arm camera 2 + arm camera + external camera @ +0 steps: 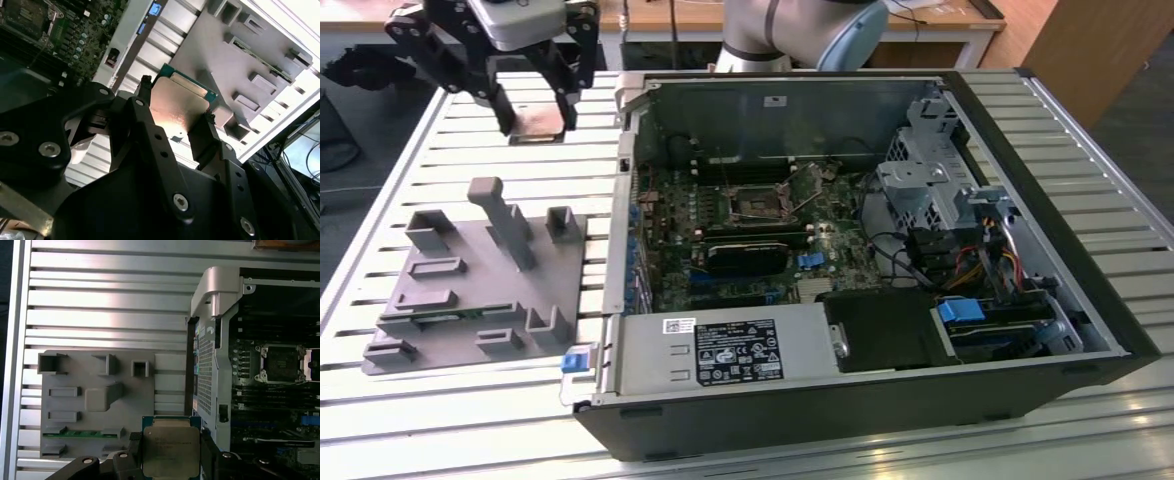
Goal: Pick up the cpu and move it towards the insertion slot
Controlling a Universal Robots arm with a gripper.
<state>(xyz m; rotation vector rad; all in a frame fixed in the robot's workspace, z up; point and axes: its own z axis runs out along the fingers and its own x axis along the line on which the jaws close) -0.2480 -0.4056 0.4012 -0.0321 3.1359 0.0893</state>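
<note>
The cpu [171, 451] is clamped flat between the end effector [534, 128] fingers, raised above the tabletop [454, 150] beyond the grey tray [480, 290]. Keep it level while travelling rightward to the insertion slot [761, 200] inside the computer case [1067, 260].

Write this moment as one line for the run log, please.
gripper: shut on cpu | cpu: lifted above table beyond grey tray | insertion slot: empty, inside open case
</note>
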